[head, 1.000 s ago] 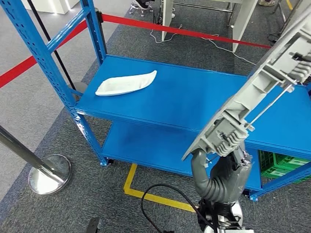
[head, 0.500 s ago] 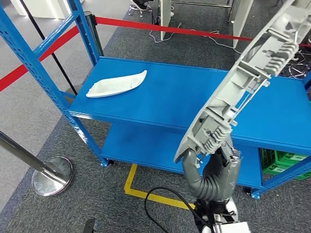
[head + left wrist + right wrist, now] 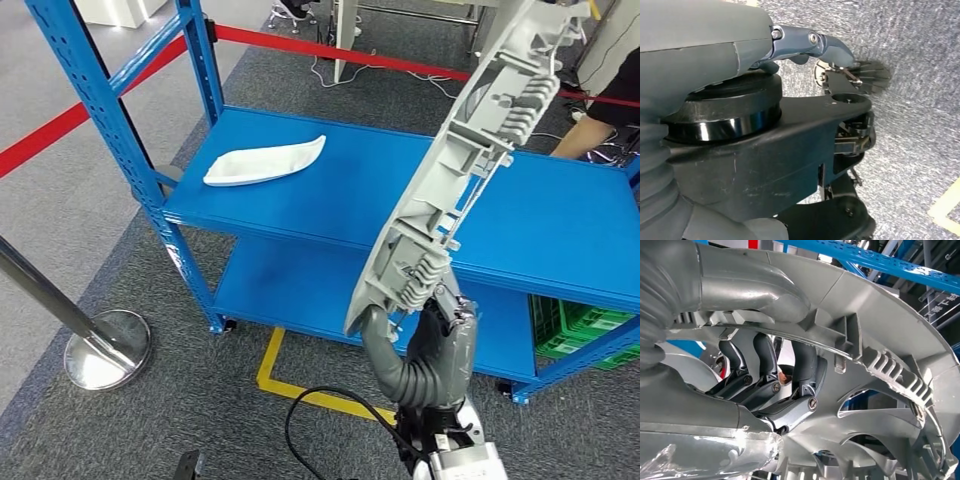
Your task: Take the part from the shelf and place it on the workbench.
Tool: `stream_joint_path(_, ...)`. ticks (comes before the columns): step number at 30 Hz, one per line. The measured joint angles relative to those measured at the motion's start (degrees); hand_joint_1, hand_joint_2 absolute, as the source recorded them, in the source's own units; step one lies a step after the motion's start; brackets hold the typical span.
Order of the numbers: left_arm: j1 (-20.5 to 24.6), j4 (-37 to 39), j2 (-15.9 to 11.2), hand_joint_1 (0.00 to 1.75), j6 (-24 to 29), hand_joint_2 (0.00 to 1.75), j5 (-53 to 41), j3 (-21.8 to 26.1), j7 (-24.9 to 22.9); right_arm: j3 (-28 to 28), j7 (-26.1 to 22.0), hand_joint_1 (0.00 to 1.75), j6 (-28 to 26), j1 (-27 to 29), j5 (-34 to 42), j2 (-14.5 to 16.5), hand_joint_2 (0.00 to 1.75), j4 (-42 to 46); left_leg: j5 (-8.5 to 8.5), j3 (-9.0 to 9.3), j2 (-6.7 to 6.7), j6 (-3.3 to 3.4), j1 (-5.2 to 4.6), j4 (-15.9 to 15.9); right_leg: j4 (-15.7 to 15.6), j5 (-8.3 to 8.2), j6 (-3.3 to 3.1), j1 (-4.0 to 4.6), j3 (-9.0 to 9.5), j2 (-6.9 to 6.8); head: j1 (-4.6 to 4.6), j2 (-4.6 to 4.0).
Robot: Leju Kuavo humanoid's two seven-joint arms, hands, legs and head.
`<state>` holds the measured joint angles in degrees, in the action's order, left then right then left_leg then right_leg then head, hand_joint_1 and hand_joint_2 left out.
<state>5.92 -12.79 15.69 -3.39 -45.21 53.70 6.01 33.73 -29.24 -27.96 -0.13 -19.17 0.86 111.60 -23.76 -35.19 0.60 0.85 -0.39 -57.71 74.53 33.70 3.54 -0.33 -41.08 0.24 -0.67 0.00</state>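
Observation:
My right hand (image 3: 426, 350) grips the lower end of a long grey plastic part (image 3: 453, 170), ribbed on its inner side. The part rises steeply to the upper right, in front of the blue shelf (image 3: 362, 200). In the right wrist view the dark fingers (image 3: 764, 357) curl around a rib of the part (image 3: 881, 330), with the thumb over its edge. A second, white curved part (image 3: 264, 162) lies on the shelf's upper board at the left. My left hand (image 3: 753, 45) hangs over grey carpet with a finger stretched out and nothing in it.
A blue upright (image 3: 128, 140) stands at the shelf's left end. Red barrier tape (image 3: 45, 135) runs behind it, and a chrome stanchion base (image 3: 106, 350) sits on the carpet at the left. A green crate (image 3: 573, 330) is under the shelf at the right. A person's arm (image 3: 596, 130) reaches in at top right.
The view has shifted. The grey part now stands steeper in my right hand, its far end higher and further left. A person's arm has come into view at top right.

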Motion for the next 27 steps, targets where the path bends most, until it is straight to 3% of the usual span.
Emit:
stream_joint_path(1,0.0,0.0,0.0,0.0,0.0,1.75,-0.01,0.0,0.0,0.0,0.02,1.75,0.0,-0.01,0.09,-0.03,1.75,-0.1,0.38,-0.48,0.01,-0.01,-0.06,-0.01,0.21,-0.03,-0.07,0.02,0.72,0.0,0.0,0.0)
stream_joint_path(2,0.0,0.0,0.01,0.0,0.0,1.75,-0.02,0.0,0.0,0.0,0.04,1.75,0.0,-0.01,0.16,-0.06,1.75,-0.17,0.78,-0.95,0.03,-0.08,-0.09,-0.02,-1.8,-0.96,-0.2,0.05,2.59,0.0,0.01,0.0)
stream_joint_path(5,0.01,0.0,0.03,0.0,0.03,1.75,-0.03,0.0,0.0,0.02,0.09,1.75,0.01,-0.27,0.23,-0.07,1.75,-0.22,1.95,-1.85,0.12,-0.65,-0.13,-0.03,-12.95,-3.66,-0.76,0.24,10.4,0.01,0.01,0.0)
stream_joint_path(7,0.01,-0.01,0.03,0.0,0.11,1.75,-0.06,0.01,0.0,0.04,0.07,1.75,0.02,-0.48,0.25,-0.07,1.75,-0.26,2.68,-1.92,0.13,-1.26,-0.16,0.04,-15.5,-3.85,-1.27,0.48,11.78,0.14,0.06,0.0)
stream_joint_path(10,0.0,-0.03,-0.03,0.0,0.2,1.75,-0.08,0.02,0.0,0.05,0.01,1.75,0.01,-0.54,0.27,-0.07,1.75,-0.32,3.04,-2.2,0.14,-2.24,-0.16,0.27,-15.54,-5.16,-2.47,0.41,10.72,0.11,0.11,0.0)
stream_joint_path(12,0.0,-0.05,-0.1,0.0,0.22,1.75,-0.08,0.02,0.01,0.07,-0.03,1.75,0.0,-0.58,0.32,-0.07,1.75,-0.33,-0.69,-3.49,0.14,-2.87,-0.15,-2.57,-15.75,-6.5,-3.3,0.15,9.65,-0.04,0.29,0.0)
stream_joint_path(14,0.01,-0.07,-0.16,0.0,0.24,1.75,-0.08,0.02,0.03,0.09,-0.07,1.75,-0.02,-0.56,0.37,-0.07,1.75,-0.38,-6.29,-5.52,0.12,-3.33,-0.11,-9.38,-15.7,-7.76,-3.66,0.15,8.1,-0.07,0.5,0.0)
stream_joint_path(15,0.02,-0.08,-0.2,0.0,0.24,1.75,-0.08,0.03,0.06,0.09,-0.09,1.75,-0.03,-0.53,0.38,-0.07,1.75,-0.43,-7.87,-6.17,0.12,-3.47,-0.1,-12.65,-15.67,-8.37,-3.66,0.18,7.27,-0.07,0.52,-0.01)
stream_joint_path(16,0.01,-0.09,-0.24,0.0,0.24,1.75,-0.07,0.04,0.1,0.09,-0.12,1.75,-0.05,-0.51,0.38,-0.07,1.75,-0.49,-8.24,-6.11,0.12,-3.54,-0.11,-14.61,-15.65,-8.96,-3.61,0.2,6.44,-0.07,0.52,-0.01)
stream_joint_path(17,0.01,-0.09,-0.26,0.0,0.24,1.75,-0.03,0.05,0.16,0.09,-0.15,1.75,-0.07,-0.48,0.38,-0.07,1.75,-0.55,-7.55,-5.13,0.11,-3.53,-0.1,-14.7,-15.63,-9.55,-3.51,0.21,5.64,-0.07,0.52,-0.01)
stream_joint_path(18,0.01,-0.09,-0.26,0.0,0.24,1.75,0.01,0.07,0.21,0.09,-0.17,1.75,-0.08,-0.47,0.38,-0.07,1.75,-0.58,-6.28,-3.19,0.11,-3.46,-0.07,-12.87,-15.62,-10.12,-3.39,0.21,4.92,-0.05,0.54,-0.01)
stream_joint_path(20,0.04,-0.09,-0.23,0.0,0.24,1.75,0.08,0.09,0.31,0.11,-0.22,1.75,-0.1,-0.48,0.38,-0.07,1.75,-0.61,-4.59,2.55,0.13,-3.2,-0.02,-5.49,-15.55,-11.12,-3.02,0.28,3.81,-0.02,0.54,-0.01)
stream_joint_path(22,0.12,-0.09,-0.07,0.0,0.21,1.75,0.1,0.1,0.37,0.13,-0.28,1.75,-0.16,-0.5,0.36,-0.07,1.75,-0.61,-4.69,6.25,0.21,-2.65,-0.15,0.37,-15.58,-12.22,-2.49,0.36,3.06,-0.06,0.47,0.0)
stream_joint_path(25,0.01,-0.09,0.15,0.0,0.17,1.75,0.12,0.17,0.45,0.17,-0.34,1.75,-0.3,-0.38,0.35,-0.08,1.75,-0.61,-3.89,5.94,0.13,-1.35,-0.38,1.93,-15.91,-13.28,-1.56,0.14,2.21,-0.04,0.52,-0.01)
stream_joint_path(27,-0.02,-0.09,0.19,0.0,0.17,1.75,0.15,0.22,0.5,0.17,-0.43,1.75,-0.4,-0.18,0.32,-0.09,1.75,-0.61,-2.79,5.01,-0.09,-0.47,-0.22,2.13,-13.33,-10.19,-1.01,0.04,0.98,0.01,0.4,-0.01)
